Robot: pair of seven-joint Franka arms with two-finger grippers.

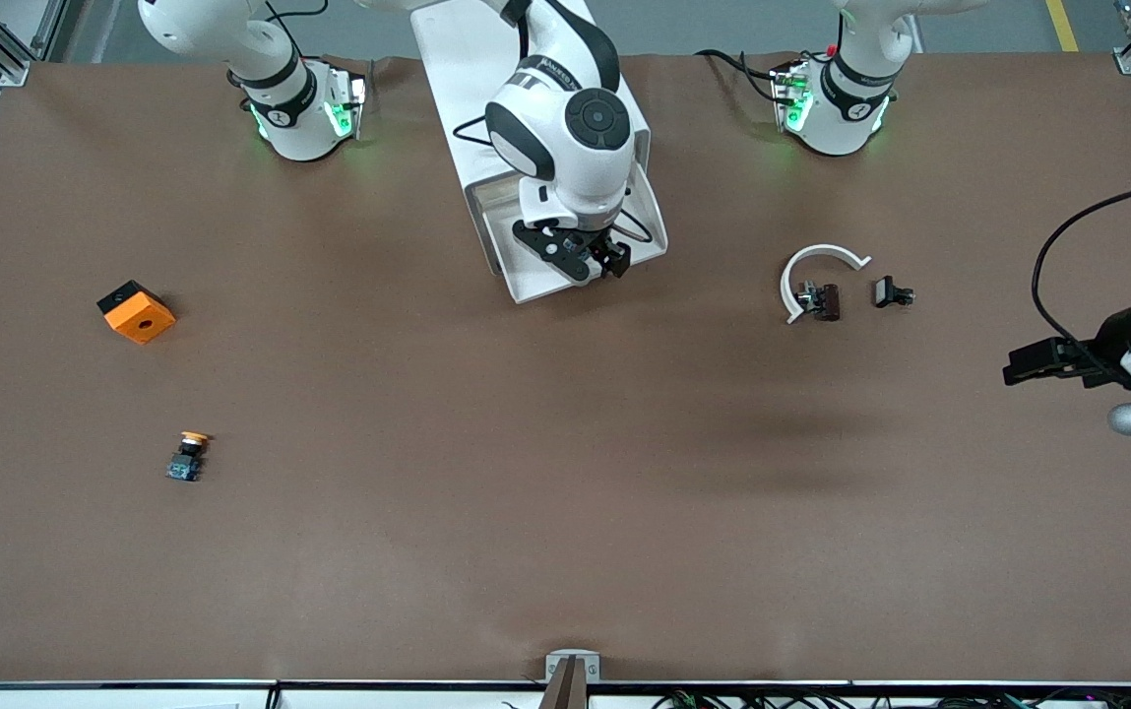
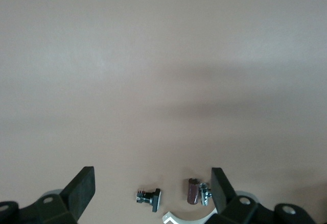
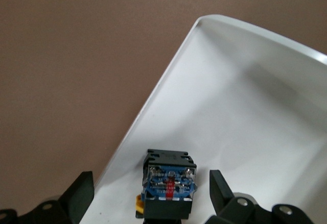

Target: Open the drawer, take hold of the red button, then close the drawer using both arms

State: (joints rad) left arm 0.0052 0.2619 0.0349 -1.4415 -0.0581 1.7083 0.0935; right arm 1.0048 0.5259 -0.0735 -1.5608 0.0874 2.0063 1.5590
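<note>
One step looks done - the drawer (image 1: 524, 288) stands pulled out of the white cabinet (image 1: 447, 59) in the upper middle of the front view. Two steps are left, by my reading: taking the button out and pushing the drawer shut.

In the right wrist view the button (image 3: 169, 179) lies on the drawer floor close to the rim, black body and bluish base toward the camera; its cap cannot be seen.

Over it hangs the right pincer (image 1: 590, 264), released, its fingers (image 3: 80, 191) spread on either side of the button without touching it, so nothing is held.

At the right edge of the front view, toward the left arm's end of the table (image 1: 565, 492), the left pincer (image 1: 1018, 372) is moving - released too and empty.
</note>
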